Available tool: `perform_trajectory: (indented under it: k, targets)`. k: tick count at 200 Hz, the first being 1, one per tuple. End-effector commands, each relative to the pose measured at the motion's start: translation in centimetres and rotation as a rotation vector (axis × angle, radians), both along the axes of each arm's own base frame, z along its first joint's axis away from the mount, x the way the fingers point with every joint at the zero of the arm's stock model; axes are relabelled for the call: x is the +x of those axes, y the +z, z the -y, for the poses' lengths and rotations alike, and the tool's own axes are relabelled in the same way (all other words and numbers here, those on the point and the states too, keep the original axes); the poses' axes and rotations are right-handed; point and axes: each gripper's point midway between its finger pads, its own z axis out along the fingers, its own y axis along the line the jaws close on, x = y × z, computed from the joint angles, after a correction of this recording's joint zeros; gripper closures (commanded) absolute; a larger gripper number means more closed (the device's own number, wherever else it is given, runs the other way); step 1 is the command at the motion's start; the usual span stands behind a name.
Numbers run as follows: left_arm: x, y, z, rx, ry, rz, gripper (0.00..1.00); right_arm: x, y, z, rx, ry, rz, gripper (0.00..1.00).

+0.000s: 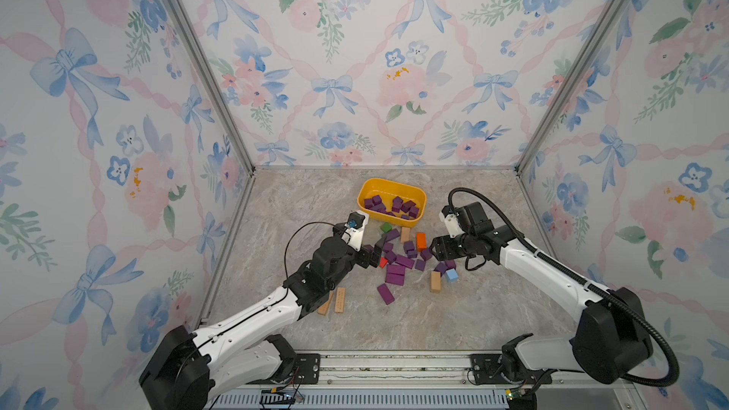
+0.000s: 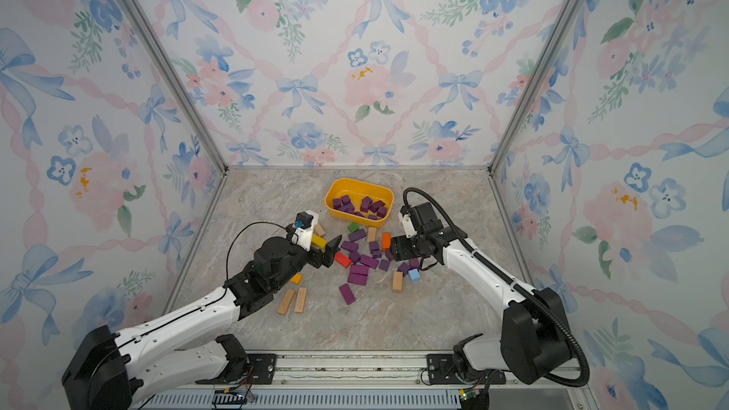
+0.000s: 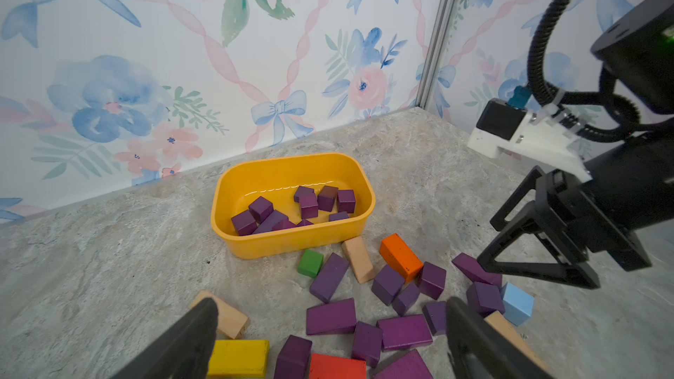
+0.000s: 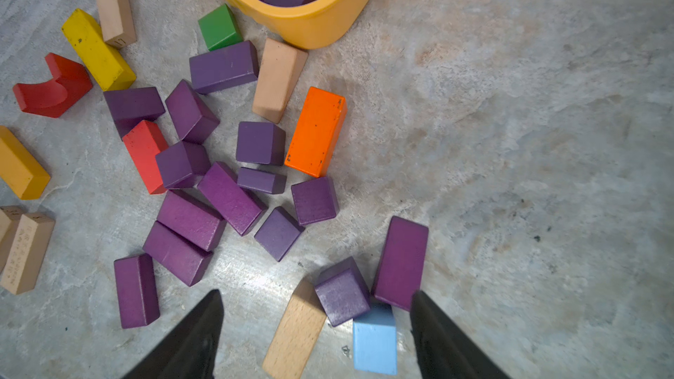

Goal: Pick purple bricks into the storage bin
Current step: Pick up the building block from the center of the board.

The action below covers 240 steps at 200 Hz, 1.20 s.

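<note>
R claw (image 4: 317, 297) open, empty, nearer arm: purple cube (image 4: 341, 291) on desk just ahead betw. its jaws, purple bar (image 4: 401, 262) alongside, long axis pointing away. L claw (image 3: 332, 308) open too. Bin (image 4: 310, 29) further ahead, part-filled.

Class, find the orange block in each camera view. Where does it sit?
In a top view: orange block lies right of the tan block.
In a top view: orange block, same spot.
Left wrist: orange block beside that tan block.
Right wrist: orange block beside it too.
Shared landmark: the yellow storage bin, nearby in every view.
</note>
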Motion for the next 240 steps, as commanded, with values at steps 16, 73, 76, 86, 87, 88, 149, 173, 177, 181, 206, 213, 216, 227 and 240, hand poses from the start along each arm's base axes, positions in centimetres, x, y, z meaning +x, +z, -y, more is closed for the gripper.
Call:
perform_trajectory:
  k: [16,73,76,86,87,88,149,173,177,181,206,213,216,227,240]
  targets:
    - [-1.8,-0.4,-2.3,-0.051,0.029,0.033,0.02,1.4,-1.1,-0.8,-0.014,-0.021,-0.046,0.28]
    - [-2.6,-0.8,-3.9,-0.053,0.062,0.061,0.02,2.7,-3.1,-0.8,-0.046,-0.058,-0.094,0.35]
    - [-2.6,-0.8,-3.9,-0.054,0.059,0.061,0.02,2.8,-3.1,-0.9,-0.045,-0.060,-0.095,0.35]
    - [-2.6,-0.9,-3.7,-0.053,0.054,0.056,0.02,3.0,-3.3,-0.9,-0.045,-0.064,-0.100,0.36]
    - [-2.6,-0.9,-3.7,-0.053,0.053,0.055,0.02,3.0,-3.3,-0.9,-0.045,-0.064,-0.100,0.36]
    - [-2.6,-1.0,-3.7,-0.052,0.053,0.054,0.02,3.0,-3.4,-0.9,-0.046,-0.065,-0.101,0.36]
    - [-1.6,-2.2,-2.4,-0.032,0.042,-0.001,0.02,3.1,-4.0,-1.1,-0.050,-0.069,-0.133,0.46]
    - [-1.4,-1.7,-2.0,-0.047,0.039,-0.005,0.02,2.7,-4.8,-1.5,-0.051,-0.053,-0.150,0.47]
    - [-1.3,-1.6,-1.9,-0.049,0.037,-0.005,0.02,2.6,-4.9,-1.7,-0.049,-0.046,-0.153,0.47]
    - [-1.3,-1.5,-1.9,-0.050,0.037,-0.004,0.02,2.5,-4.9,-2.0,-0.045,-0.038,-0.155,0.48]
    - [-1.0,-0.9,-1.5,-0.058,0.033,-0.001,0.02,1.9,-5.6,-3.4,-0.053,0.006,-0.178,0.50]
    - [-1.0,-0.8,-1.4,-0.062,0.031,-0.002,0.02,1.8,-5.9,-3.5,-0.065,0.013,-0.185,0.51]
    - [-0.9,-0.8,-1.4,-0.063,0.030,-0.003,0.02,1.8,-6.0,-3.6,-0.071,0.015,-0.188,0.51]
    - [-0.9,-0.5,-1.2,-0.069,0.027,-0.004,0.02,1.8,-6.4,-3.6,-0.095,0.013,-0.196,0.52]
    - [-0.9,-0.3,-1.0,-0.074,0.019,-0.002,0.02,1.8,-6.6,-3.2,-0.147,0.000,-0.205,0.53]
